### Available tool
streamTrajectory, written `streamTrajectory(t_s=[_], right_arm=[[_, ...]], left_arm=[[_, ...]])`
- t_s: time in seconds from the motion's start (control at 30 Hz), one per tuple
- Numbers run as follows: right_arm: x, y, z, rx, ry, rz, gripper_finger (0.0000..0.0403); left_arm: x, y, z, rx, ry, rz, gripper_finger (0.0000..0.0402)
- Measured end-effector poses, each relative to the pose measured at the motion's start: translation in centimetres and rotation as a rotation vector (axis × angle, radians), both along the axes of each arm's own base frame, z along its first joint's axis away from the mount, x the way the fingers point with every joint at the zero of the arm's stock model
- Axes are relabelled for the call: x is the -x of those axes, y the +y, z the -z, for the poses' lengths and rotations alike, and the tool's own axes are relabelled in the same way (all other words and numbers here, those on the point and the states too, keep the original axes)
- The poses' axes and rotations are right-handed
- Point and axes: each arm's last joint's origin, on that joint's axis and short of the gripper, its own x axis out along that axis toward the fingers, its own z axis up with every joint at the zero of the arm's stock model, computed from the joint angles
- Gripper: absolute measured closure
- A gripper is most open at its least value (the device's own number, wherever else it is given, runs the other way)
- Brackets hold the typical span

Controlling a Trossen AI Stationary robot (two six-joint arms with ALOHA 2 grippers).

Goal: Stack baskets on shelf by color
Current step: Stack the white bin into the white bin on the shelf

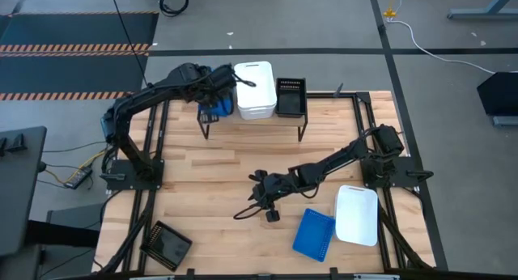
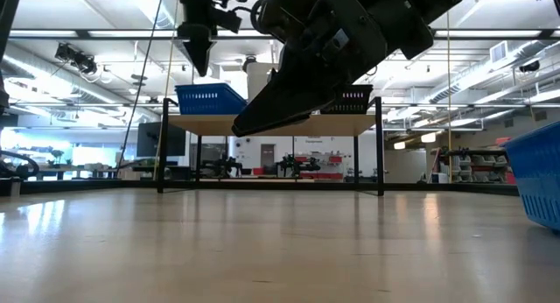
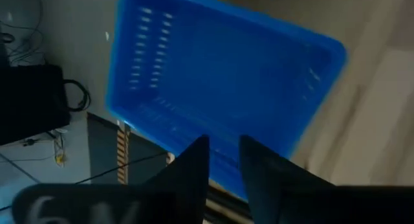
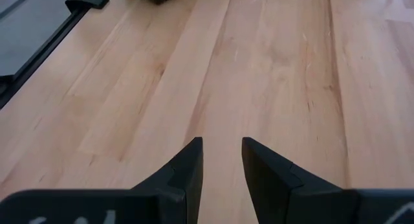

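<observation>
The shelf (image 1: 251, 118) stands at the table's far side and carries blue baskets (image 1: 214, 108) at its left, white baskets (image 1: 254, 90) in the middle and a black basket (image 1: 290, 96) at its right. My left gripper (image 1: 225, 81) hangs over the blue baskets (image 3: 220, 75), fingers almost together (image 3: 223, 153), touching nothing. My right gripper (image 1: 257, 197) hovers empty over the bare middle of the table (image 4: 222, 156), fingers almost together. A blue basket (image 1: 314, 233), a white basket (image 1: 357, 214) and a black basket (image 1: 166, 243) rest on the tabletop.
The loose blue and white baskets lie at the near right, beside my right arm. The loose black basket lies at the near left corner. Black frame rails run along both table sides (image 1: 154, 150). In the low view the shelf's thin legs (image 2: 379, 154) stand behind my right gripper.
</observation>
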Motion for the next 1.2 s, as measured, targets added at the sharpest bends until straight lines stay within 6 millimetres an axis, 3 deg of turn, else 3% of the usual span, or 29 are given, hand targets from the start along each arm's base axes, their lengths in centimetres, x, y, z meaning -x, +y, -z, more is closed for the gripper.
streamTrajectory(t_s=[0.13,0.37,0.83,1.2], right_arm=[[0.1,0.2,0.1,0.001,0.007,-0.007,0.0289],[0.3,0.1,0.3,0.011,0.041,-0.005,0.0289],[0.3,0.1,0.3,0.013,0.040,-0.007,0.0289],[0.3,0.1,0.3,0.013,0.039,-0.007,0.0289]], left_arm=[[0.3,1.3,0.3,0.021,-0.003,-0.016,0.0318],[0.1,2.8,2.6,0.164,0.094,-0.042,0.0320],[-0.1,1.3,3.1,0.277,0.116,-0.093,0.0333],[-0.6,0.5,3.1,0.268,0.120,-0.069,0.0339]])
